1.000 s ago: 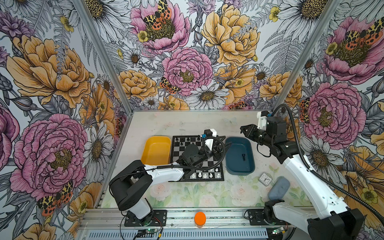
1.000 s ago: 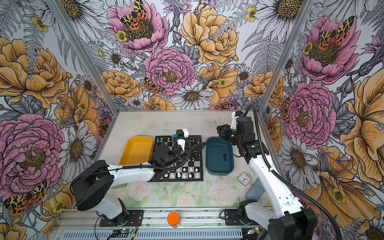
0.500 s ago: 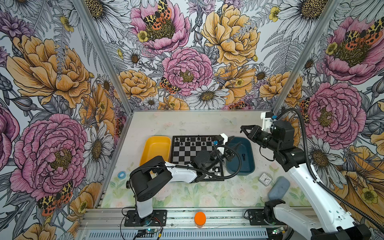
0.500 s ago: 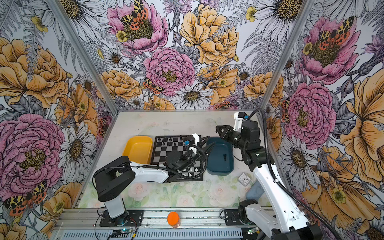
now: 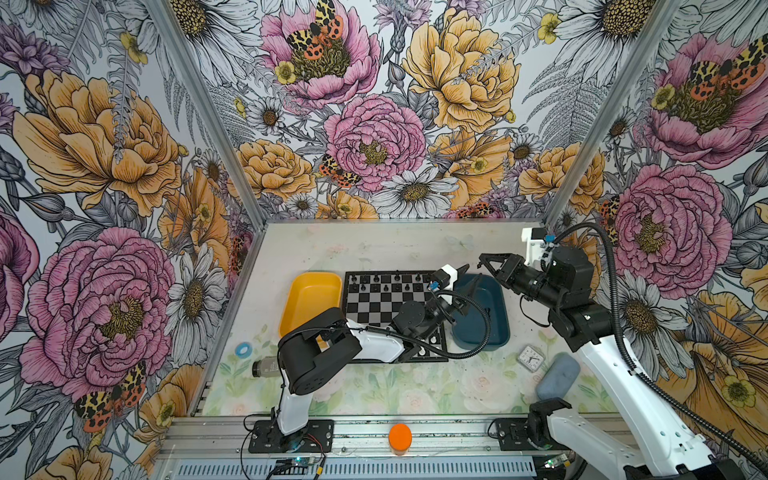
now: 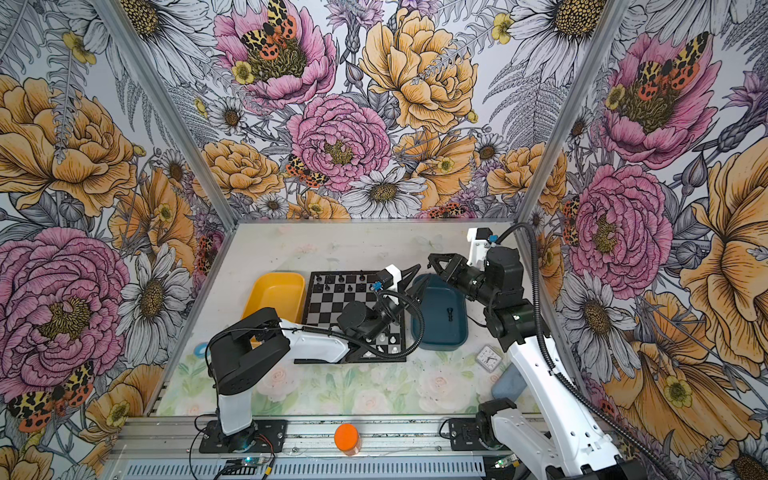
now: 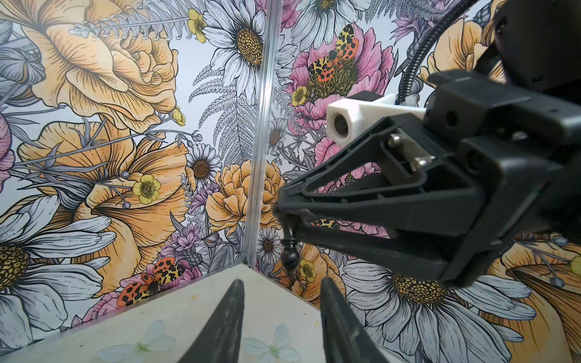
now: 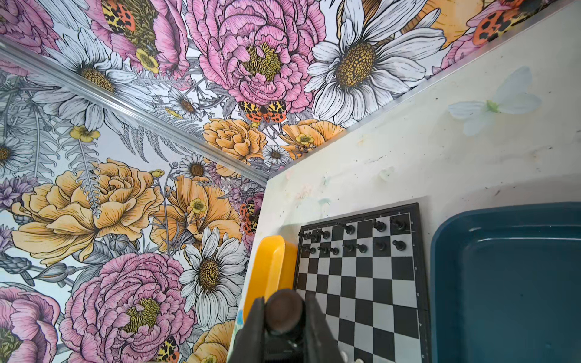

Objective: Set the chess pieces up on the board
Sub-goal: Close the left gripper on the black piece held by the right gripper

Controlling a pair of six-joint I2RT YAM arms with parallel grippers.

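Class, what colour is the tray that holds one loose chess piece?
Dark blue; the tray shows best in a top view.

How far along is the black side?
Done: black plastic chessmen fill most of the far two rows of the checked chessboard. In hand: the right gripper pinches one black piece. To do: a second black piece sits in the dark blue tray; gaps remain.

This is a robot test cell in a lab. Three walls (image 5: 374, 124) of printed flower wallpaper stand on bare aluminium posts (image 5: 210, 116) around a small tabletop (image 5: 374, 245). On the near side a slotted metal rail (image 5: 449, 436) carries the bolted left arm (image 5: 374, 347) and right arm (image 5: 602, 361), with exposed wiring and a circuit board (image 5: 296, 460), and the board (image 5: 374, 299) lies between them.
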